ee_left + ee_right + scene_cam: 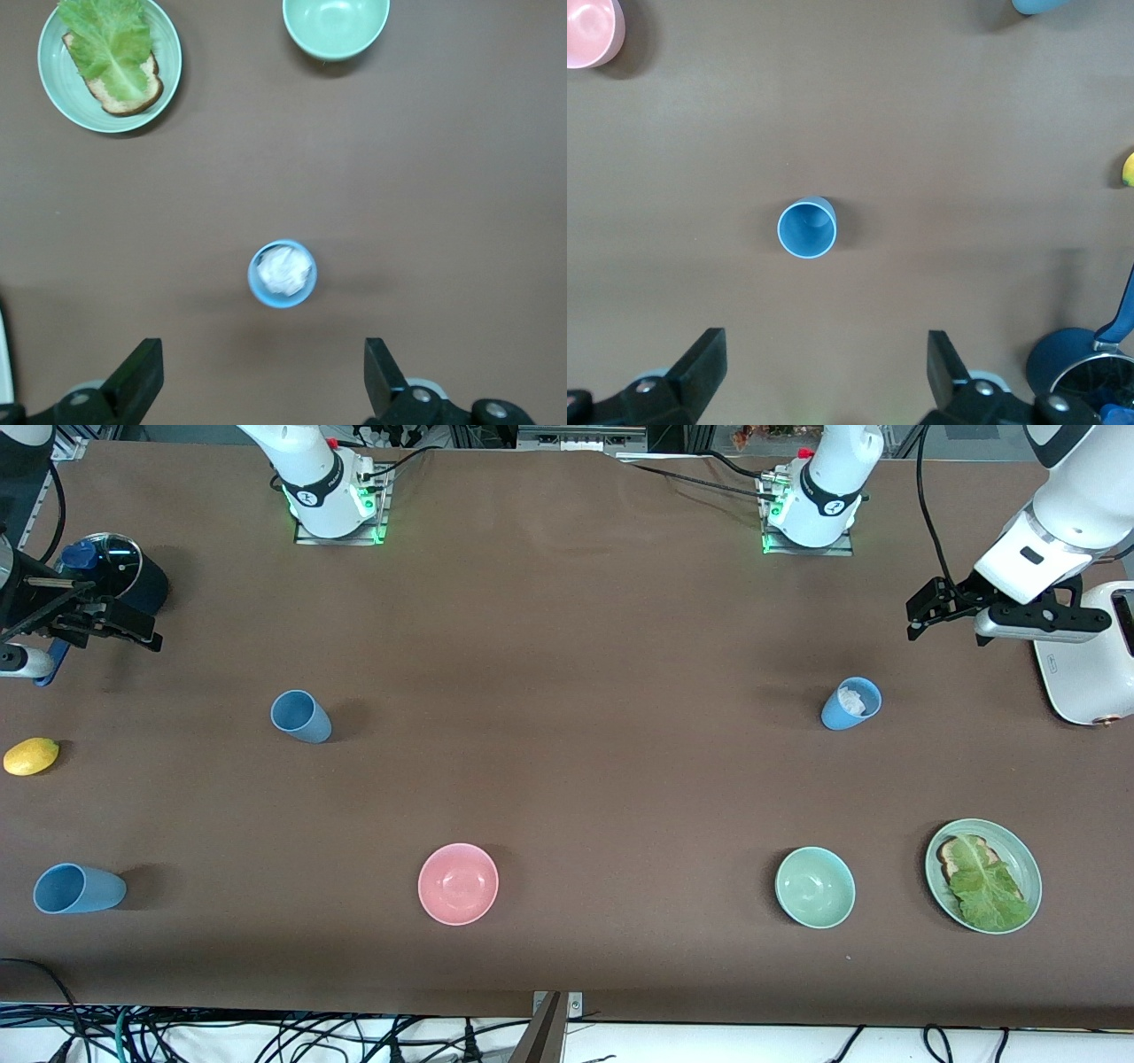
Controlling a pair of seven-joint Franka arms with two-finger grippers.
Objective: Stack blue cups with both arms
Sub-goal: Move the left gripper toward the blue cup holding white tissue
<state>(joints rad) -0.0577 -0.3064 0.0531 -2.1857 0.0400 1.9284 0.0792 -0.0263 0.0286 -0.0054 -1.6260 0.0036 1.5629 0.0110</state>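
Three light-blue cups stand on the brown table. One cup (pixel 301 716) is toward the right arm's end and shows empty in the right wrist view (pixel 807 228). Another cup (pixel 850 703), with crumpled white stuff inside, is toward the left arm's end and shows in the left wrist view (pixel 283 274). The third cup (pixel 78 888) is near the front edge at the right arm's end. My left gripper (pixel 917 615) hangs open and empty over the table beside the toaster (pixel 263 376). My right gripper (pixel 142 636) hangs open and empty over the table beside the saucepan (pixel 827 372).
A navy lidded saucepan (pixel 115 571) and a yellow fruit (pixel 31 755) lie at the right arm's end. A pink bowl (pixel 458 883), a green bowl (pixel 815 887) and a green plate (pixel 1028 859) with toast and lettuce sit near the front. A white toaster (pixel 1085 673) stands at the left arm's end.
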